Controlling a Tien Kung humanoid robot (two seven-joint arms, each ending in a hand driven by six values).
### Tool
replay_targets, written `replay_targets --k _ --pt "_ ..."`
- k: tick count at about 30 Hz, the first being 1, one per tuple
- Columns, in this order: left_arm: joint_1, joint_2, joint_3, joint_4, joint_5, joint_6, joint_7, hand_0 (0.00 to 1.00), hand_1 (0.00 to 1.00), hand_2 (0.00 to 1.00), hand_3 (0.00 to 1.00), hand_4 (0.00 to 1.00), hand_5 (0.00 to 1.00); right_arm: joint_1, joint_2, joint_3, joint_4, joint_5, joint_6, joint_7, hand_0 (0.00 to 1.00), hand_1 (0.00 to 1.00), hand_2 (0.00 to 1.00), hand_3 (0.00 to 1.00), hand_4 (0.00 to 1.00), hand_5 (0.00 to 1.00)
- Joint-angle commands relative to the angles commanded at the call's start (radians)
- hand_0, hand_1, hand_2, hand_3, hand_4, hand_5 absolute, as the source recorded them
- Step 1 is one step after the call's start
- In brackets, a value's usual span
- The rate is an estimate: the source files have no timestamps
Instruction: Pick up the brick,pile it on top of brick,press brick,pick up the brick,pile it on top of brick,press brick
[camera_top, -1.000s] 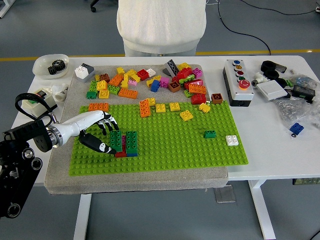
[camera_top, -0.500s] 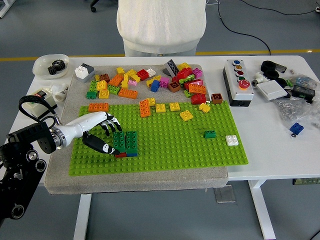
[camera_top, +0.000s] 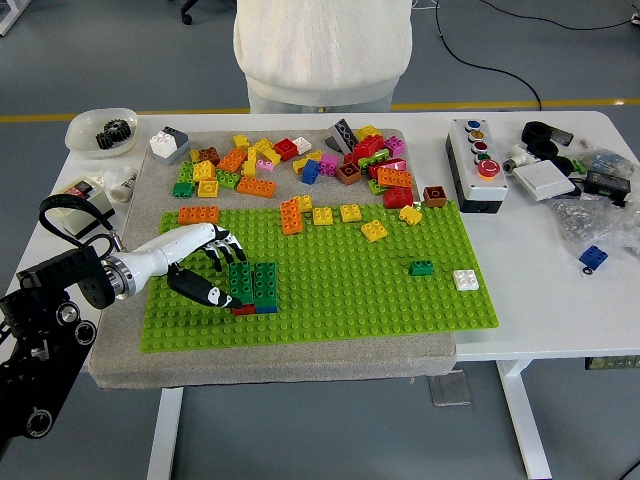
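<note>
A green baseplate (camera_top: 400, 310) lies on a grey mat. At its left stands a small stack: two dark green bricks (camera_top: 264, 282) side by side on a red brick (camera_top: 242, 309) and a blue brick (camera_top: 267, 308), with a sliver of magenta between them. My left hand (camera_top: 225, 272) reaches in from the left and sits against the stack's left green brick. Its white fingers (camera_top: 215, 240) are spread over that brick's far side and the black thumb (camera_top: 200, 292) lies along its near side; it grips the brick. My right arm is out of view.
Several loose bricks are heaped on the mat behind the plate (camera_top: 300, 160). An orange brick (camera_top: 197, 213), yellow bricks (camera_top: 349, 213), a small green brick (camera_top: 420, 267) and a white brick (camera_top: 463, 280) sit on the plate. A button box (camera_top: 474, 163) and clutter lie right. A person stands beyond the table.
My left hand and arm have shifted slightly right. The left green brick has moved with them, toward the other green brick.
</note>
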Motion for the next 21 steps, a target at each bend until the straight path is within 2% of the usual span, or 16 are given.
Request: replay_targets --k 12,21 --pt "0.006 0.016 0.008 0.010 0.001 0.012 -0.011 0.636 0.499 0.477 0.508 0.994 0.191 -0.002 0.001 -0.001 0.000 0.000 0.001 0.001 0.745 0.646 0.720 0.668 0.892 0.425" --pt "0.008 0.017 0.017 0.017 0.000 0.019 -0.014 0.636 0.499 0.476 0.508 0.995 0.190 -0.004 0.002 -0.004 0.000 0.000 0.001 0.002 0.745 0.645 0.720 0.667 0.892 0.425"
